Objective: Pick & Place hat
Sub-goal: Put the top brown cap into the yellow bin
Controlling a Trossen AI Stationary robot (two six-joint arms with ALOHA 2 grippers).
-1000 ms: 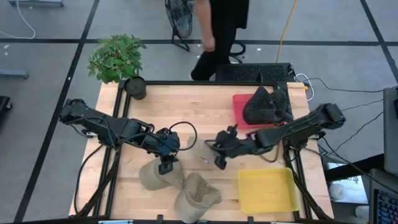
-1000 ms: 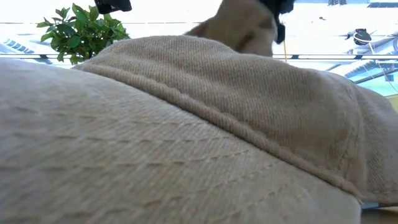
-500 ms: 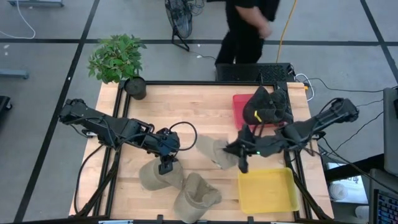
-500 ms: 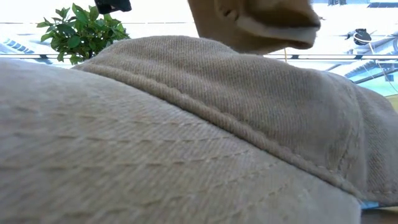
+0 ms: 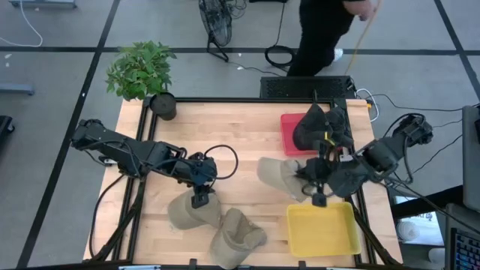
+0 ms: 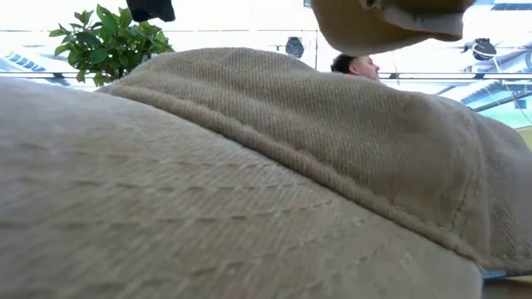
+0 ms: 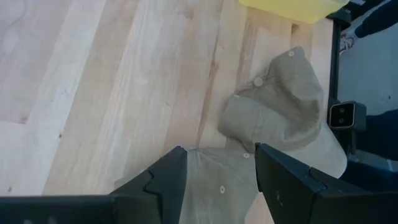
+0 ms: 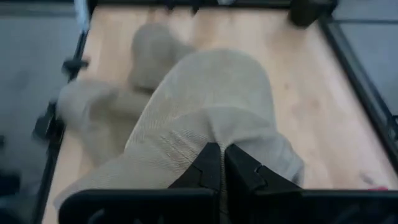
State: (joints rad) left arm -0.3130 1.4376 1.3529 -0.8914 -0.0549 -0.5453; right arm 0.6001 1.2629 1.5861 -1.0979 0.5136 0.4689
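Hat [image 5: 281, 174] held aloft by right gripper [image 5: 313, 187], fingers clamped on cloth edge; soft, light, droops. Grip advised at crown. Left gripper [image 5: 198, 199] spread apart over second hat [image 5: 187, 212].

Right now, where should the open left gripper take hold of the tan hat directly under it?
Probably from straight above, pinching the soft crown of the tan hat. The left gripper hangs open over it, and the cloth there bulges upward, giving the fingers a fold to close on.

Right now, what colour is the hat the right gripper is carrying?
Plain tan hat, pinched by the right gripper; the high view shows it best.
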